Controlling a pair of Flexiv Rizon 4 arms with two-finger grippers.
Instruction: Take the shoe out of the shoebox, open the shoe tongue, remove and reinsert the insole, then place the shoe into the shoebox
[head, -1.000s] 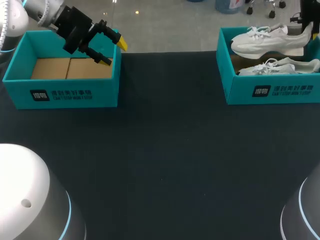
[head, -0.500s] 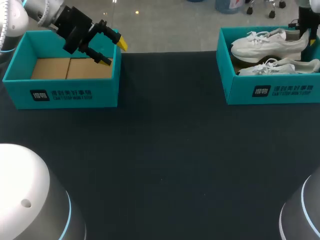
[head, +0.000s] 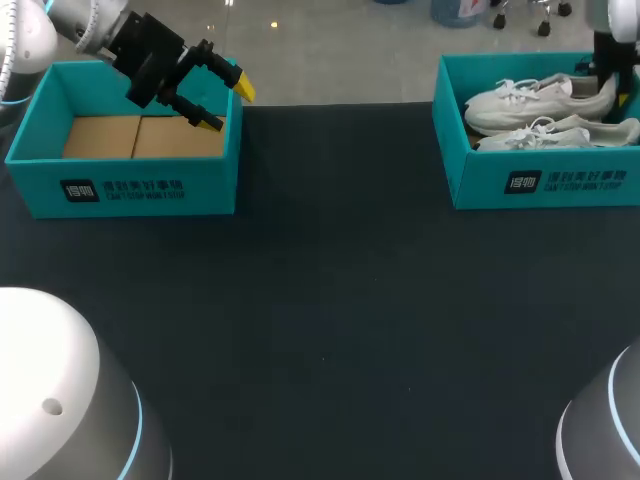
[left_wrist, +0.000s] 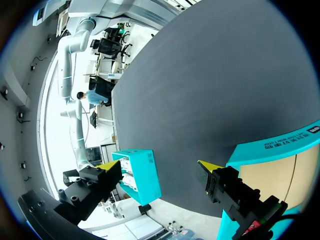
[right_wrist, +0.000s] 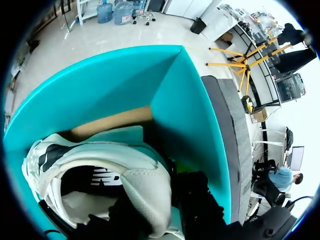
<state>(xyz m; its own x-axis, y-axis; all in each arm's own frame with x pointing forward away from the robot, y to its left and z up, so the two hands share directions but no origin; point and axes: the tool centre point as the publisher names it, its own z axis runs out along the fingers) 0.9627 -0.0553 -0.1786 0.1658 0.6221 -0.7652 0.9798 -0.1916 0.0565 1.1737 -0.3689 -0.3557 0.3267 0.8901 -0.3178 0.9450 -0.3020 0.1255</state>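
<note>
**While left gripper (head: 228, 104) hangs idle, right gripper (right_wrist: 160, 205) has the sneaker by the heel, in the box**

- Right shoebox (head: 540, 185): teal, at the far right of the table (head: 330, 300). Two white sneakers inside.
- Upper sneaker (head: 530, 98) lies lengthwise toward the back wall, toe toward the table's middle and heel at the right arm. It is just behind the lower sneaker (head: 560, 133); whether the two touch is not clear.
- Right gripper is clamped on the upper sneaker's heel collar. In the right wrist view one dark finger sits inside the shoe opening and the other outside the heel, with the padded wall pinched between. The box corner is close beside it.
- Left gripper is released, jaws spread wide and nothing between them. It hovers over the near right corner of the left shoebox (head: 120, 190). That box holds only its cardboard liner (head: 140, 137).

Step, as I judge it: the closing one, setting the shoe into the shoebox. The sneaker is already down within the walls and is held only at the heel. The same pose could be the first lift, but the shoe has just come down, which rules that out.

Next move calls for opening the fingers once the sole is bearing. The inner finger should then come straight up out of the collar, so the heel is not dragged. Mind the box wall beside the wrist.
</note>
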